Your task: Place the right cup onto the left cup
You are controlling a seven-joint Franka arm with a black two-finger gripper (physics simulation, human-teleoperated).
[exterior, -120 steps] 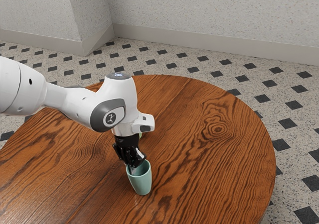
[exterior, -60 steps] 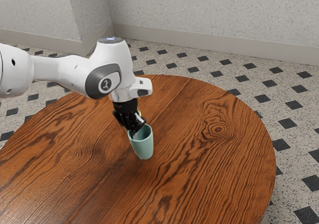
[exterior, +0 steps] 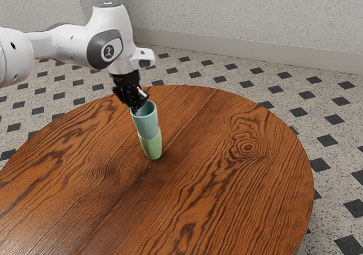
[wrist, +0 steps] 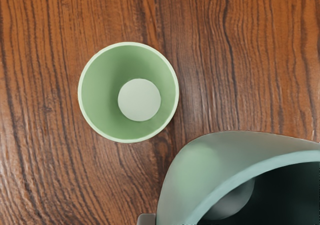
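Item: teal cup (exterior: 147,124), tall, mouth upward, roughly upright, carried above the table (exterior: 215,209) in the pincer (exterior: 138,106); in the exterior view it overlaps the green cup, lying between eleven and twelve o'clock from it. Item: green cup (exterior: 151,149), upright on the table, mouth open, pale round bottom in sight in the wrist view; there a strip of wood shows between the two cups, which stand apart, teal one unseated. Item: pincer, black, two-fingered, closed on the teal cup's wall at its rim, at ten o'clock of the mouth in the exterior view, opening narrowed to about the wall's thickness. Item: arm (exterior: 54,42), white with grey trim, entering from nine to ten o'clock. Item: table, round, dark-grained reddish wood, knot (exterior: 248,147) at three o'clock from the green cup. Setting: speckled floor with dark diamonds, pale speckled wall (exterior: 244,11) toward twelve o'clock.
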